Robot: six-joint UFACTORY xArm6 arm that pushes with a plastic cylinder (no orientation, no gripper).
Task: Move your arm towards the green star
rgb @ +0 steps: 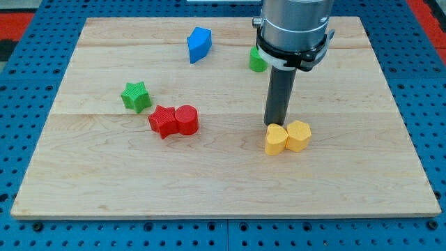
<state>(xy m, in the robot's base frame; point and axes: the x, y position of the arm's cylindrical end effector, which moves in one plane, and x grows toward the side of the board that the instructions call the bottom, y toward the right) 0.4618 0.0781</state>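
The green star [136, 96] lies on the wooden board at the view's left. My tip [277, 125] stands at the middle right, just above the yellow heart [276, 140] and touching or nearly touching it. The green star is far to the tip's left and slightly higher in the view. The red star [163, 121] and red cylinder [187, 119] lie between them, close to the green star's lower right.
A yellow hexagon [299, 135] sits against the yellow heart's right side. A blue block [199, 44] lies at the top centre. A second green block [257, 59] is partly hidden behind the arm. The wooden board [83, 188] rests on a blue pegboard.
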